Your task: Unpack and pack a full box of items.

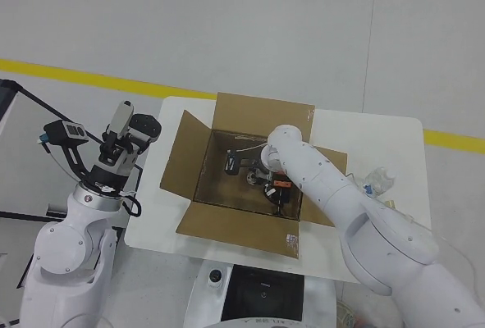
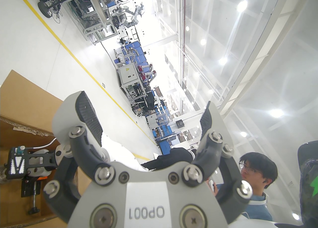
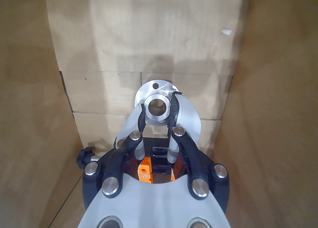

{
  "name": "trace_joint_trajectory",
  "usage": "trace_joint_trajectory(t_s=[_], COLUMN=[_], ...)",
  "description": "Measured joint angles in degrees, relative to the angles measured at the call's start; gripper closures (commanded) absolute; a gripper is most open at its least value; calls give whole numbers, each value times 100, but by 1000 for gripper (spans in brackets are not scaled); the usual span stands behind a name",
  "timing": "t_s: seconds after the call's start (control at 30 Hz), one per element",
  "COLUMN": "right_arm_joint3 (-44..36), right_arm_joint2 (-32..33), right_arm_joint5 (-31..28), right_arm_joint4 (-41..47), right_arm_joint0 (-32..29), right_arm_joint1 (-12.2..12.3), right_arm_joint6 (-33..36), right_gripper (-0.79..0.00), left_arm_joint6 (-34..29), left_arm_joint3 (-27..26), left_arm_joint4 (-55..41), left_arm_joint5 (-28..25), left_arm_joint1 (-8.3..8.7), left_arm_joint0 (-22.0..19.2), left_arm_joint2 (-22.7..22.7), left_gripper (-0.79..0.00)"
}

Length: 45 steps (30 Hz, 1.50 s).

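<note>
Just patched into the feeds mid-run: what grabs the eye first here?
The open cardboard box on the white table, with the right arm down inside it. There, the right gripper has its fingers closed on the hub of a shiny metal flange. The left gripper is beside the box, open, pointing out across the room, tilted a little upward.

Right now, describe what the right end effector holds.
Look in the open cardboard box on the white table. The right end effector clasps a metal flange: a shiny silver disc with a bored hub, unlike the black-and-orange fixture beside it.
</note>
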Motion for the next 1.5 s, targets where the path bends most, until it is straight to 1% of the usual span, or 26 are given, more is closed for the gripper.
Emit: trace_joint_trajectory(t_s=[0.13, 0.17, 0.2, 0.27, 0.3, 0.43, 0.77, 1.07, 1.1, 1.13, 1.2, 1.33, 1.43, 1.5], right_arm_joint3=[-68, -74, -86, -106, -114, -113, -160, -79, -59, -45, -10, 68, 139, 181], right_arm_joint2=[13, 17, 18, 23, 29, 57, 68, -45, -52, -55, -61, -77, -84, -87], right_arm_joint5=[16, 16, 20, 31, 36, 14, 12, 66, 80, 84, 101, 141, 158, 185], right_arm_joint4=[30, 44, 57, 74, 82, 103, 59, -120, -129, -130, -141, -202, -241, -266], right_arm_joint0=[-71, -84, -103, -125, -132, -122, -139, -220, -224, -225, -218, -188, -172, -165], right_arm_joint1=[9, 9, 7, 4, 3, 7, -5, -82, -96, -105, -125, -156, -175, -188], right_arm_joint6=[192, 247, 312, 372, 393, 408, 340, 298, 294, 287, 271, 210, 144, 94], right_gripper=[0, -18, -231, -339, -363, -388, -357, -320, -305, -243, -191, -120, 0, 0], left_arm_joint6=[0, 0, 0, 0, 0, 0, 0, 0, 0, 0, 0, 0, 0, 0], left_arm_joint3=[0, 0, 0, 0, 0, 0, 0, 0, 0, 0, 0, 0, 0, 0], left_arm_joint4=[0, 0, 0, 0, 0, 0, 0, 0, 0, 0, 0, 0, 0, 0], left_arm_joint5=[0, 0, 0, 0, 0, 0, 0, 0, 0, 0, 0, 0, 0, 0], left_arm_joint1=[0, 0, 0, 0, 0, 0, 0, 0, 0, 0, 0, 0, 0, 0], left_arm_joint0=[0, 0, 0, 0, 0, 0, 0, 0, 0, 0, 0, 0, 0, 0], left_arm_joint2=[0, 0, 0, 0, 0, 0, 0, 0, 0, 0, 0, 0, 0, 0], left_gripper=[-785, -785, -785, -785, -785, -785, -785, -785, -785, -785, -785, -785, -785, -785])
